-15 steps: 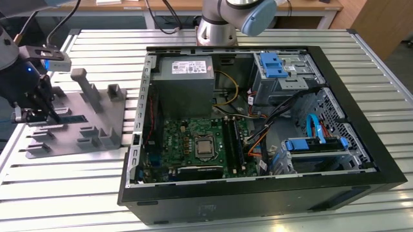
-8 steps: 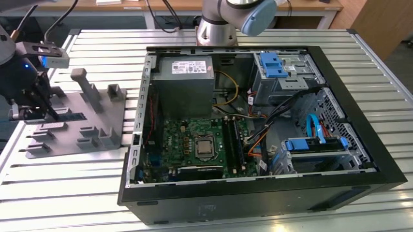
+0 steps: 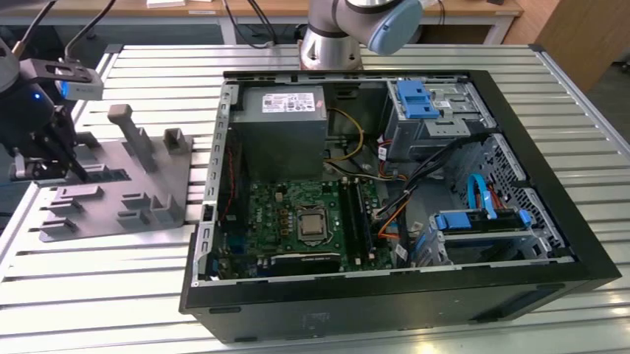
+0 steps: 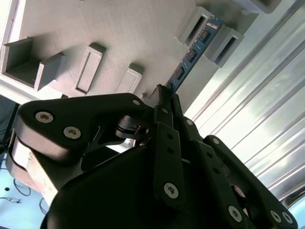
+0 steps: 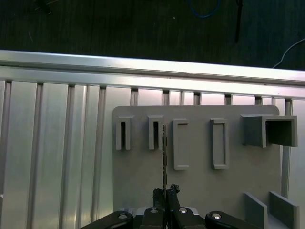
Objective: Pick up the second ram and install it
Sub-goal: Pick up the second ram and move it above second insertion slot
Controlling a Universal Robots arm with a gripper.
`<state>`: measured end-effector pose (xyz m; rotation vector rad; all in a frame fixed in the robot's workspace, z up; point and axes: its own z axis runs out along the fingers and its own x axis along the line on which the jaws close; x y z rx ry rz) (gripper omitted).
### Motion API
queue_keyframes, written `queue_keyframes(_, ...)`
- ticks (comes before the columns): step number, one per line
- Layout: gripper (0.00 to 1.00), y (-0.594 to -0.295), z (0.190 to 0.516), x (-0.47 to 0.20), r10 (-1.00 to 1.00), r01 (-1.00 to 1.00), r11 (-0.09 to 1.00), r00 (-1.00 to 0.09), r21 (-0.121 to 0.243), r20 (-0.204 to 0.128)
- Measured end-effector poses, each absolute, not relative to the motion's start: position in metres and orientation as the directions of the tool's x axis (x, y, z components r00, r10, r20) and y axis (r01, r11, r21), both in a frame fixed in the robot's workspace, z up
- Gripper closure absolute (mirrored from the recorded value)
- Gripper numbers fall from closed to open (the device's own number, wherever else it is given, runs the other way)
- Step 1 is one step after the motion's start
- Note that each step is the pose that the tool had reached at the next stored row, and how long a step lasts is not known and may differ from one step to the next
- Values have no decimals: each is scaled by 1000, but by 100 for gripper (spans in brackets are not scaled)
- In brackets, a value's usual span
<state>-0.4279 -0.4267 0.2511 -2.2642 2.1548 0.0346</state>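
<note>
The black-fingered gripper (image 4: 164,95) has its two fingers pressed together on the near end of the second ram (image 4: 190,55), a long, thin blue-green circuit-board stick with a row of black chips. In the first wrist view the stick shows edge-on (image 5: 164,152). Its far end reaches between two slotted blocks of the flat grey plastic holder plate (image 4: 119,33); whether it touches them I cannot tell. The plate lies on the slatted aluminium table (image 3: 99,280). Well apart, toward the exterior view's right, is the open black computer case (image 3: 394,302) with its green motherboard (image 3: 285,214).
</note>
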Motion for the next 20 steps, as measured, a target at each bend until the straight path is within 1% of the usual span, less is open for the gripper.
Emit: queue_keyframes(20, 86, -427, 270, -428, -998, -999, -50, 49, 4, -32)
